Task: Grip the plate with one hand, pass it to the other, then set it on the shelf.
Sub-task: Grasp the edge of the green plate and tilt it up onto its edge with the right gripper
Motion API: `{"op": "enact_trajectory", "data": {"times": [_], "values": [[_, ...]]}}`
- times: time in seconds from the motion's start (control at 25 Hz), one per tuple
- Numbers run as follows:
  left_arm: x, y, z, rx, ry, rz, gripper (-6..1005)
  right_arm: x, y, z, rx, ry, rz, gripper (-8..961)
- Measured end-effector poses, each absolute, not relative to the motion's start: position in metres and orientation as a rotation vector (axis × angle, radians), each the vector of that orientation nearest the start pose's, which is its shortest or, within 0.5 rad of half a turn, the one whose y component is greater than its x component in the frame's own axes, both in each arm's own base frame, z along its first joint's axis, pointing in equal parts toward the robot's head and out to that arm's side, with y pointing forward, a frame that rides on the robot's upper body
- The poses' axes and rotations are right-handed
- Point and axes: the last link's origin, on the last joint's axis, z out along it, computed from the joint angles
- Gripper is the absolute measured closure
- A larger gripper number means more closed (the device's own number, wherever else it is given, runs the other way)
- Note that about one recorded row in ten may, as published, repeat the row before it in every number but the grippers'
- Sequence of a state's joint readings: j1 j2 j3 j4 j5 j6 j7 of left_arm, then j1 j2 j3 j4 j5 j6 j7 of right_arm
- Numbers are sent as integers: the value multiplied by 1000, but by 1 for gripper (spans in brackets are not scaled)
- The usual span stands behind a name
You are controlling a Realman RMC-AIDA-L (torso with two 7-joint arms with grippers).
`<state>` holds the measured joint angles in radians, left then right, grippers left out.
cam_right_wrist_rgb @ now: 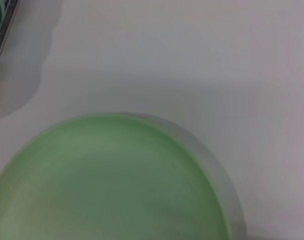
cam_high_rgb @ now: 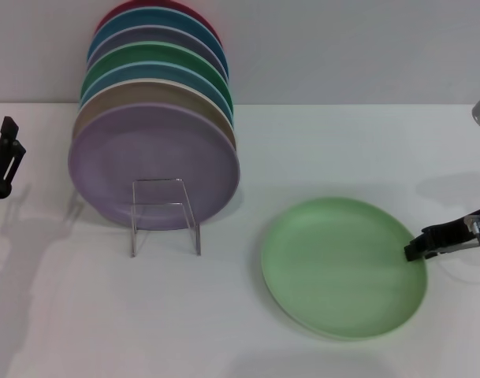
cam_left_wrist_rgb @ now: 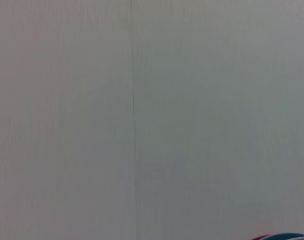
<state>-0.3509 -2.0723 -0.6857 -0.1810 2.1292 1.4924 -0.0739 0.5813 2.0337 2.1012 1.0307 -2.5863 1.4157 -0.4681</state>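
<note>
A pale mint-green plate [cam_high_rgb: 342,268] lies flat on the white table [cam_high_rgb: 145,315], the right gripper [cam_high_rgb: 417,250] at its three-o'clock rim, grasp impossible to tell. At ten o'clock, the metal wire shelf [cam_high_rgb: 165,214] holds seven upright plates [cam_high_rgb: 154,118], lavender in front. The left gripper [cam_high_rgb: 3,157] waits at the far-left edge.

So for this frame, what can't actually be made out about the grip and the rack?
- Right gripper, head view: at the pale green plate's rim; whether it clamps the rim is too small to tell. The right wrist view shows no fingers.
- Left gripper, head view: cut off by the edge.
- Shelf: its back is hidden by the lavender plate.
- Left wrist view: mostly bare wall, with plate rims at the bottom-right corner.
</note>
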Motion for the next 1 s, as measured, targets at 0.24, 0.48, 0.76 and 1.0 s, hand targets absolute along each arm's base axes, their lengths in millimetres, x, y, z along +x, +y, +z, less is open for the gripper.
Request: {"op": "enact_trajectory", "data": {"times": [0.24,0.48,0.76,1.0], "values": [[-317,293,9,-1477,-319,-841,191,274,367,31,-2192,1572,-220,758],[-317,292,9,-1476,-318,-842,192,274,367,30,-2193,1574,-221,865],[-317,292,9,-1475,-318,-842,192,273,369,27,-2208,1534,-234,873],[-318,291,10,-1473,-318,-841,192,272,370,27,-2205,1514,-225,926]]}}
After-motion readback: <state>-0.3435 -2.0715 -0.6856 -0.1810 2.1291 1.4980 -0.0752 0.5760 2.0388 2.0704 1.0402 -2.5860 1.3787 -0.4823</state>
